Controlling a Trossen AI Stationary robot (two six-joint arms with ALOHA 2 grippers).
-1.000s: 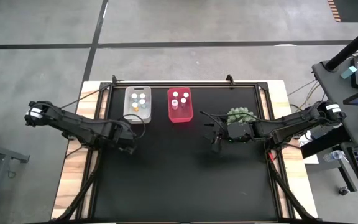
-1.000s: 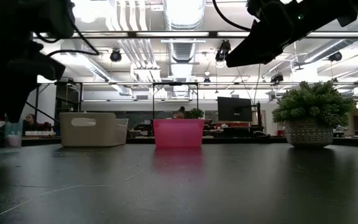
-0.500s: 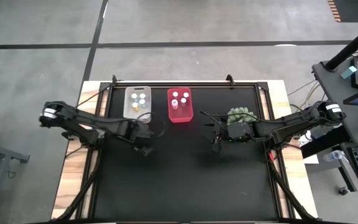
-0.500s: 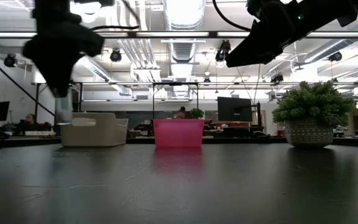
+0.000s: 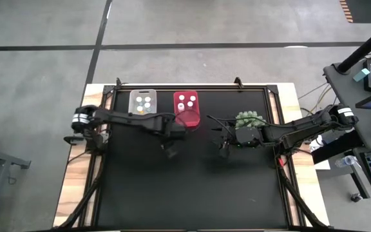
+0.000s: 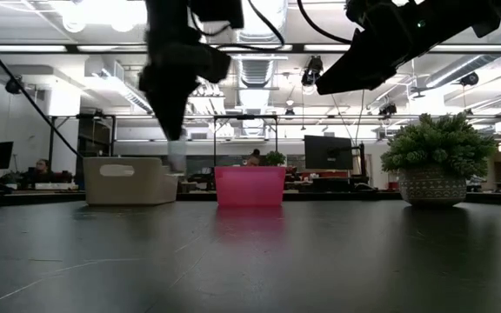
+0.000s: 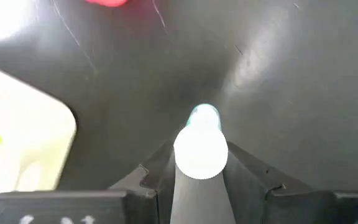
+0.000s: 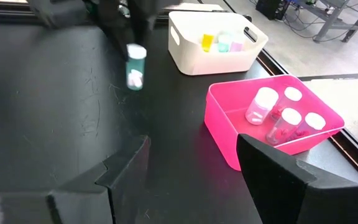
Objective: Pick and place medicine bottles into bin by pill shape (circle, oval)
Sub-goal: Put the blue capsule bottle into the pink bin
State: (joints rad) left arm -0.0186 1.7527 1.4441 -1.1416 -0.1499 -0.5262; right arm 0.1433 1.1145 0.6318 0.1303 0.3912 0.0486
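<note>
My left gripper (image 5: 172, 135) hangs over the table's middle, just near of the red bin (image 5: 186, 109), shut on a small white-capped bottle (image 6: 177, 156) with a teal-tinted body. The bottle also shows in the right wrist view (image 8: 135, 67). The clear-whitish bin (image 5: 143, 103) stands left of the red bin, and both hold several upright bottles. My right gripper (image 5: 223, 143) waits open and empty right of centre, above the table, beside the plant. My left gripper pinches the bottle's top end (image 7: 201, 149) between its two fingers (image 7: 156, 171), one on each side. The fingers come from above, pointing down. The bottle hangs upright below them, its lower end (image 6: 177, 167) lifted clear of the table.
A green plant in a pale pot (image 5: 250, 119) stands at the right, close behind my right gripper. The black table (image 5: 185, 187) is bare on its near half. The bins sit at the far edge.
My left gripper has swept from the table's left side toward the right and risen, carrying the bottle. It now hangs just near of the red bin. The bottle has stayed upright in the hold. My right arm has kept still.
</note>
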